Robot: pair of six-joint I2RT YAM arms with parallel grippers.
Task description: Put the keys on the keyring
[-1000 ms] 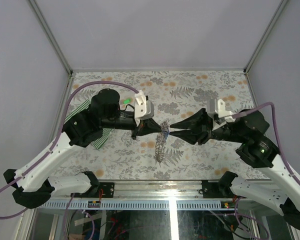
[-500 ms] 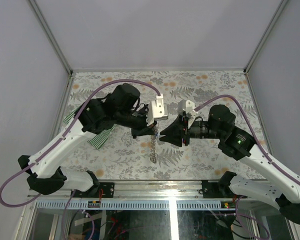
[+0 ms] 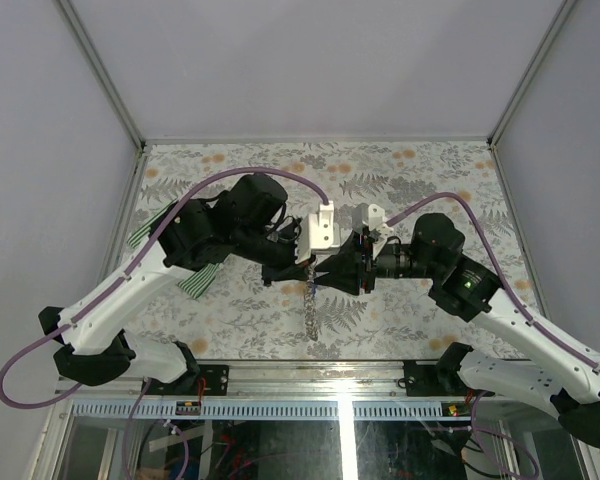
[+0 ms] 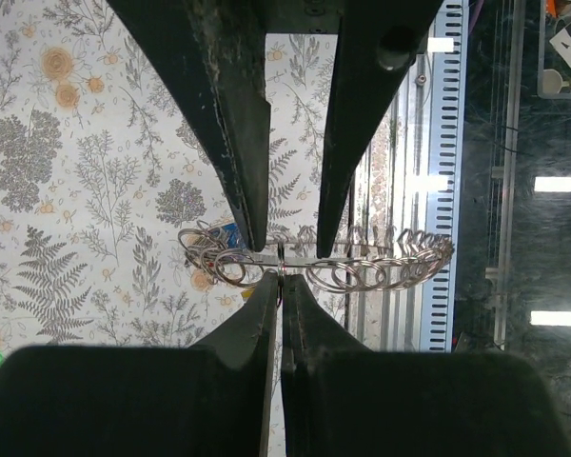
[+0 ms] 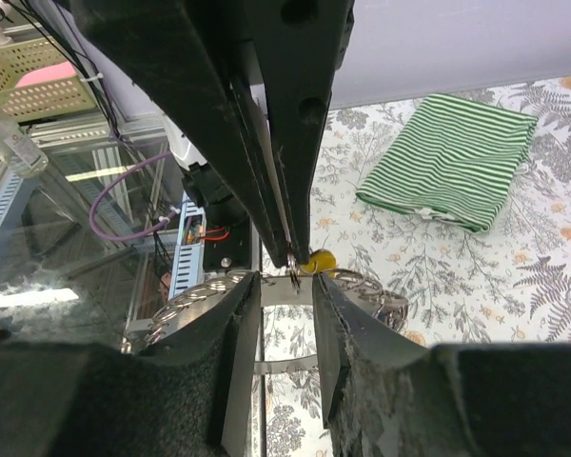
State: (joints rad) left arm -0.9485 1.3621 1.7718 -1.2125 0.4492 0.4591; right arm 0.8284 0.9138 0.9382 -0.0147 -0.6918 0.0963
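1. Pinching the keyring (image 4: 381, 273) at one small ring link, the left end effector (image 4: 281, 278) is showing its fingers pressed together on the wire, with the chain looping out to either side of the tips.
2. Facing it tip to tip, the right end effector (image 5: 285, 282) is standing partly spread, its fingers straddling the pinched link without visibly gripping anything.
3. Hanging from that pinch over the counter (image 3: 420, 190), the keyring is trailing down as a loose strand in the overhead view. A yellow key head (image 5: 320, 259) is sitting just beside the left tips and a blue key head (image 4: 230, 234) is showing behind the coils. Whether either is threaded on cannot be told.
4. Handling, as a judgement: the chain is looking light, limp and slippery, liable to swing and slump rather than hold a shape. The ring is looking stiff but thin, offering little to pinch.
5. Best hold, as judged: the ring wire itself, close to the tips, and each key by its plastic head.
6. Lying well apart toward the counter's left, a striped cloth (image 5: 452, 157) is playing no part.
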